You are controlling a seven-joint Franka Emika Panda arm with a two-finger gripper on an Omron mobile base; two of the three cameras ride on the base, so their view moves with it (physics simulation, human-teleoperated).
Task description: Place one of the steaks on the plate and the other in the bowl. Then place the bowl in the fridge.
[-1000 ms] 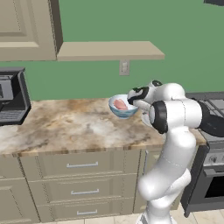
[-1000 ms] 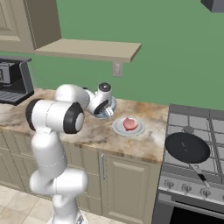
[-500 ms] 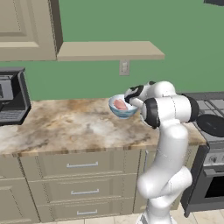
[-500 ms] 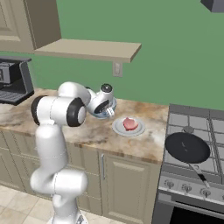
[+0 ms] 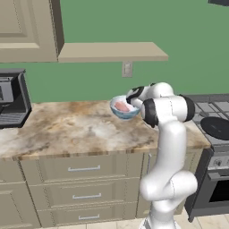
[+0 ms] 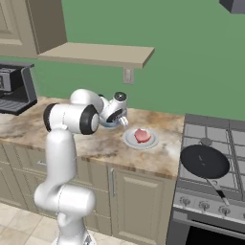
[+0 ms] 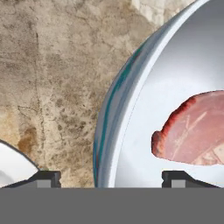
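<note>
The bowl (image 5: 123,110), white inside and light blue outside, stands on the marble counter with one pink steak (image 5: 121,106) in it. My gripper (image 5: 133,100) hangs over the bowl's right rim. In the hand view my gripper (image 7: 111,178) is open and straddles the bowl (image 7: 114,114) at its rim. One fingertip (image 7: 44,178) is outside the wall and the other is inside, beside the steak (image 7: 195,130). The other steak (image 6: 142,135) lies on the plate (image 6: 130,140), just right of the bowl (image 6: 108,124). The fridge is out of view.
A black coffee machine (image 5: 11,101) sits at the counter's left end. A stove (image 6: 210,143) with a black frying pan (image 6: 204,161) adjoins the counter on the right. A wooden shelf (image 5: 112,51) runs above the bowl. An edge of the plate (image 7: 9,168) shows beside my outer fingertip.
My arm's upper links have swung a little to the left while the hand stays at the bowl's rim. The bowl and its steak have shifted slightly to the left; the plate and its steak have not moved.
</note>
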